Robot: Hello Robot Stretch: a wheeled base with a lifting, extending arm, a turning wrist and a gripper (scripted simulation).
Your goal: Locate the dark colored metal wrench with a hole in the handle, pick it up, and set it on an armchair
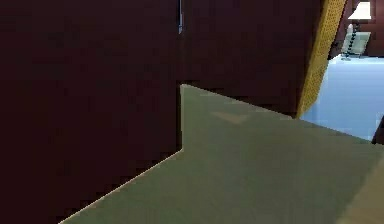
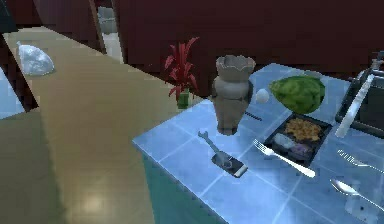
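One thin grey thing [image 2: 222, 153] lies flat on the blue counter [image 2: 185, 150]. I think it is the wrench, because one end looks forked, but it is small and I am not sure. It lies near the counter's front edge. Just behind it stands a tall brown vase [image 2: 231, 90], and a red plant [image 2: 182, 66] stands beside the vase. A fork [image 2: 283, 158] lies close to the grey thing, next to a dark tray [image 2: 325, 125] of food. I cannot tell what the gripper is doing or whether it has anything. So I cannot say how near the grey thing is to it, or on which side. Right in front of the robot is a dark red wall [image 1: 90, 100], with a doorway [image 1: 350, 95] off to one side. A few things could go wrong, I think. A reach that goes too far could bump the vase and tip it. A push from the side could slide the grey thing off the edge. The fork looks much like it, so the wrong one could get picked. Driving straight on would hit the wall. The armchair must be found too, and a bumpy ride could shake the wrench loose.
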